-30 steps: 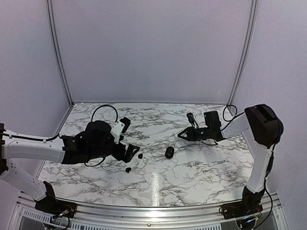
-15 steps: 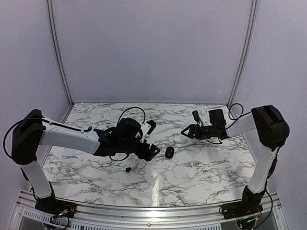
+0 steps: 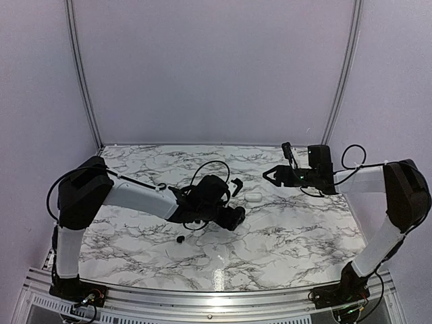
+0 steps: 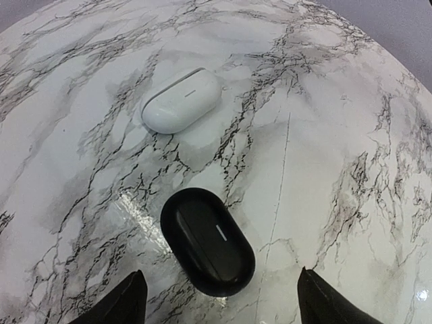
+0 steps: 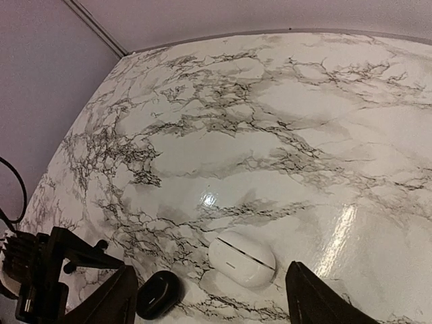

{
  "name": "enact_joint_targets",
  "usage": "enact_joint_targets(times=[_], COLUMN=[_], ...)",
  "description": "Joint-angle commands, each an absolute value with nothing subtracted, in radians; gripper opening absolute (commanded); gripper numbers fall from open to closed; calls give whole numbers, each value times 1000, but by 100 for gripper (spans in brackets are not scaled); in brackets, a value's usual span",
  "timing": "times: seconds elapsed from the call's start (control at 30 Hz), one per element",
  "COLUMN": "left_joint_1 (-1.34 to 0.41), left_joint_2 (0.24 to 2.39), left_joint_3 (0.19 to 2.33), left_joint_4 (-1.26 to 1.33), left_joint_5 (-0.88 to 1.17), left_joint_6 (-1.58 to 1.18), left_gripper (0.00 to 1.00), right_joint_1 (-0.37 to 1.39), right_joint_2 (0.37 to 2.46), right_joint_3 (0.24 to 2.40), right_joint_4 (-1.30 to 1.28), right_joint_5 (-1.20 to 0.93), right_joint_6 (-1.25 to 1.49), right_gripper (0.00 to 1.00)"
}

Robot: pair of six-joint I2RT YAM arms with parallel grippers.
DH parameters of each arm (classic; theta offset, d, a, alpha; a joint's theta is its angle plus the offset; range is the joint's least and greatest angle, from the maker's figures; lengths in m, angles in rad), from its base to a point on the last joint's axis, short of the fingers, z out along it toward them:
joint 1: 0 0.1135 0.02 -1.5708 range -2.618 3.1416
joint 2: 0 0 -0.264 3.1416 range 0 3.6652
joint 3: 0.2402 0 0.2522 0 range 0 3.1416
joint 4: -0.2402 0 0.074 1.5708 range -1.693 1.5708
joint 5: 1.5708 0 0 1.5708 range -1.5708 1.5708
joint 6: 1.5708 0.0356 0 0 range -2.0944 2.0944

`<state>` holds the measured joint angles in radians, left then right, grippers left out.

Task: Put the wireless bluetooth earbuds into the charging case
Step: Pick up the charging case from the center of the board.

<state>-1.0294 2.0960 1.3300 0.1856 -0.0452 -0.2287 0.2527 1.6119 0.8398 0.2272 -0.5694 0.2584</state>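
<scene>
While the left gripper [image 4: 221, 287] gapes, the charging case [image 4: 208, 241] lies between its jaws.

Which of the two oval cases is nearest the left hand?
The black case, lying just ahead of the open left hand and roughly centred in front of it. The white case sits farther off, beyond the black one.

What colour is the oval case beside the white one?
The charging case is glossy black; clearest from the left wrist.
</scene>
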Motion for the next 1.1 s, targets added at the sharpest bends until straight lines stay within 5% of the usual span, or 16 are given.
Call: enact_joint_targets(times=[0.0, 0.23, 0.57, 1.07], left_joint_1=[-1037, -1045, -1045, -1044], left_joint_2=[2174, 2271, 2276, 1977], left_joint_3=[1408, 1486, 1454, 1194], left_joint_4=[164, 128, 106, 244], left_joint_5=[-54, -100, -188, -192], left_joint_6=[-264, -277, -214, -53], left_gripper=[77, 68, 39, 29], right_joint_1=[250, 249, 249, 303], right_joint_2=[1565, 1524, 1502, 1485], right_joint_3=[818, 789, 784, 690], right_joint_4=[209, 210, 194, 350], right_joint_5=[-572, -574, -627, -829], right_joint_6=[237, 229, 206, 269], right_gripper=[75, 75, 75, 71])
